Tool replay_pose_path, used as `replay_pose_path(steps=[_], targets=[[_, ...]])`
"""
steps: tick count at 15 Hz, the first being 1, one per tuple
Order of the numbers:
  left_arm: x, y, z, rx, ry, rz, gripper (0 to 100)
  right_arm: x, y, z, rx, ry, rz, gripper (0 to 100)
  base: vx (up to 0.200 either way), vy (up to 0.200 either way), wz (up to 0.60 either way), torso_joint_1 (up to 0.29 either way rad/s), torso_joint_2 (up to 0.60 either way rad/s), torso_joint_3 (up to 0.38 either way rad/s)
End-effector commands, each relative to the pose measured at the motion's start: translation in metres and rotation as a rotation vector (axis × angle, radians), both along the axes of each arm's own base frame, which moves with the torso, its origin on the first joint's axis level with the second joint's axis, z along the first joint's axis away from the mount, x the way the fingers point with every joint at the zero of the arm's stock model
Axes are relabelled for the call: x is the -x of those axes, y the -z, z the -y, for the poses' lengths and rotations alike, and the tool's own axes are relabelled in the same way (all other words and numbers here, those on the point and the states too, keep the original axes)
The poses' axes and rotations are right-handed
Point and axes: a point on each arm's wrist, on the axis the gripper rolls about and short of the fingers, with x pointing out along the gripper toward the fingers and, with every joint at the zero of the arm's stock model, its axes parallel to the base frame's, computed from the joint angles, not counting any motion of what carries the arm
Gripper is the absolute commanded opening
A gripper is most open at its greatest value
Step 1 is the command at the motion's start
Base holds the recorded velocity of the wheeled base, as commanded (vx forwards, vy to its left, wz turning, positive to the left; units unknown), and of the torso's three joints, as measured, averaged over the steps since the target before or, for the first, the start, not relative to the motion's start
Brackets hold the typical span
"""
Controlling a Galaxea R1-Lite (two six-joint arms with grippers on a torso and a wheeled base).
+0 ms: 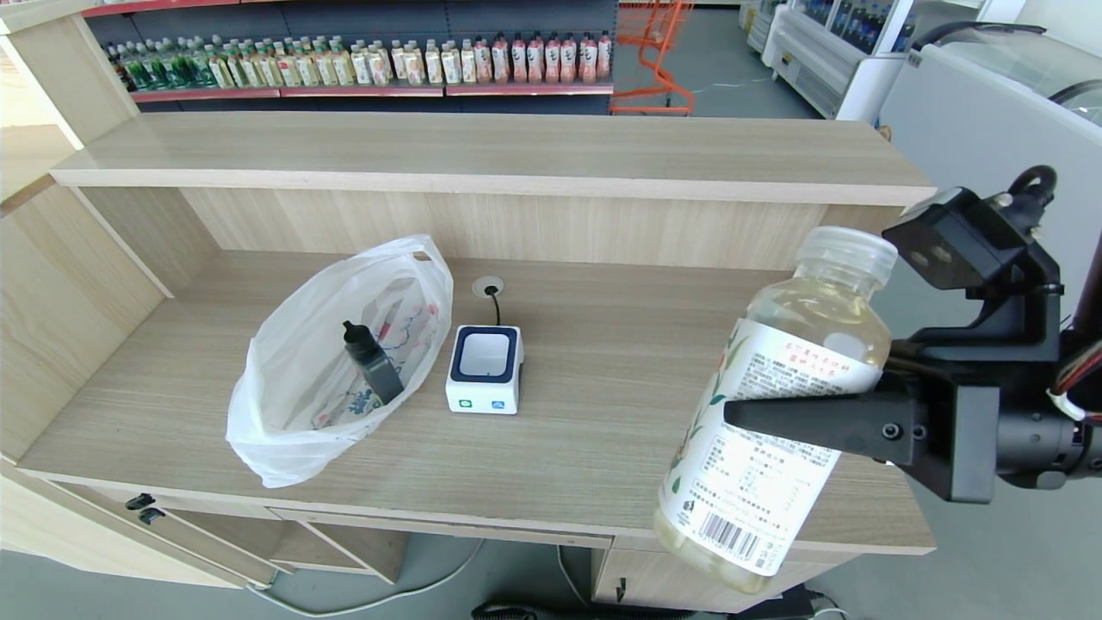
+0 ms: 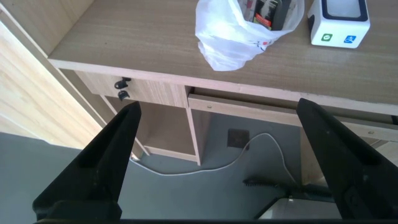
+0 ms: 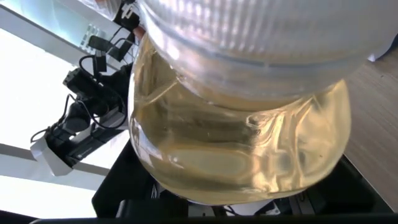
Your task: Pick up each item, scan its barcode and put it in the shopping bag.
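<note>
In the head view the right hand (image 1: 758,412) grips a bottle (image 1: 809,344) of pale drink in the air over the right end of the tabletop (image 1: 603,387), well apart from the scanner (image 1: 485,368) and the shopping bag (image 1: 293,405). In the left wrist view the left hand (image 2: 219,106) is spread and empty, off the front edge. In the right wrist view the bottle's shoulder is close up. Scanning looks next, which means turning the barcode toward the scanner's window.
</note>
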Motion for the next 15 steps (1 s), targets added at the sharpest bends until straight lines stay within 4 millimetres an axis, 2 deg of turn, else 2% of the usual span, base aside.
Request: replay_pose_path(steps=[1,5,8,12,14,15], targets=[[0.0,0.0,0.0,0.0,-0.001,0.0,100,0.0,0.0,0.0,0.001,-0.001,-0.001,0,0.0,0.0,0.0,0.0,0.0,0.0],[0.0,0.0,0.0,0.0,-0.002,0.0,100,0.0,0.003,0.002,0.018,0.006,0.047,0,0.0,0.0,0.0,0.0,0.0,0.0],[0.0,0.0,0.0,0.0,-0.001,0.0,100,-0.016,0.005,0.03,0.127,0.138,0.338,0,0.0,0.0,0.0,0.0,0.0,0.0],[0.0,0.0,0.0,0.0,-0.001,0.0,100,-0.03,0.021,0.07,0.496,0.282,0.898,0,0.0,0.0,0.0,0.0,0.0,0.0],[0.0,0.0,0.0,0.0,-0.001,0.0,100,-0.031,0.02,0.078,0.605,0.283,1.079,0,0.0,0.0,0.0,0.0,0.0,0.0],[0.0,0.0,0.0,0.0,-0.001,0.0,100,-0.033,0.019,0.081,0.628,0.292,1.116,0,0.0,0.0,0.0,0.0,0.0,0.0]])
